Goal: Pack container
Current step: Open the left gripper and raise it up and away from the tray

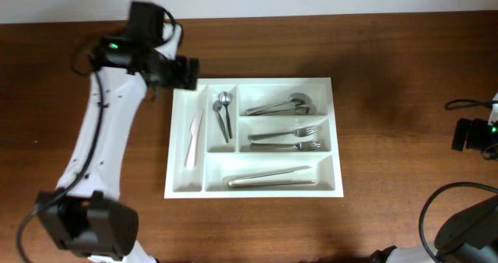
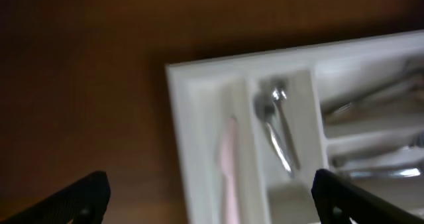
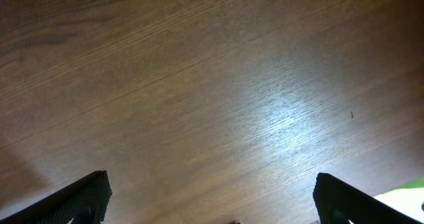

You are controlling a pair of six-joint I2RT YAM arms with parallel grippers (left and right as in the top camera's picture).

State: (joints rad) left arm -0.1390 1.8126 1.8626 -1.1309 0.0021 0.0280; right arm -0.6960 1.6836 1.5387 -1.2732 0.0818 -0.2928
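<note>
Brown wooden table (image 1: pixel 389 53) carries the white tray (image 1: pixel 264 82), already holding cutlery (image 1: pixel 284 135), just below the left hand (image 1: pixel 187 72), which hangs released over the corner nearest it. Its long side runs off toward the right hand (image 3: pixel 211 196), also released and well apart over bare wood, so the left is nearer.

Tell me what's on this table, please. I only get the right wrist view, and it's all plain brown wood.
Observer: A white cutlery tray sits on the wood, outside your view.
Visitor: Is anything in it?
Observer: Yes, two forks lie in its middle long compartment.
Visitor: Where's the other arm?
Observer: The left pincer hovers at the tray's far left corner, open and holding nothing.
</note>
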